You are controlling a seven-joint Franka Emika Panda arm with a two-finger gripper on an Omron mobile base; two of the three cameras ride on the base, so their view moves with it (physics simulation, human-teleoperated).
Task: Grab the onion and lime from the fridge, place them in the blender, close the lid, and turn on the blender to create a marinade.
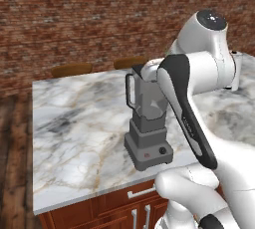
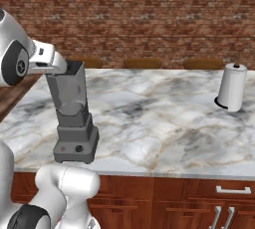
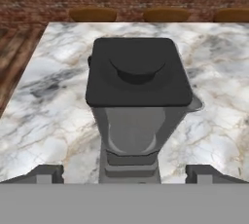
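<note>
The blender (image 1: 148,148) stands near the front edge of a marble counter (image 1: 74,123), its knob facing the robot. The black lid (image 3: 138,72) sits flat on the clear grey jar (image 3: 131,130). From the right base view the blender (image 2: 74,141) is at the left, with my hand at the level of the jar's top, on the jar's near left side. My gripper (image 3: 125,174) is open, its fingertips (image 3: 46,173) wide apart with nothing between them, close in front of the jar and just below the lid. The onion, lime and fridge are out of view.
A white paper-towel roll (image 2: 231,87) stands on the right side of the counter (image 2: 159,118). Brown stool seats (image 2: 144,62) line the far edge before a brick wall. Red-brown drawers with metal handles (image 2: 233,189) run under the counter's front.
</note>
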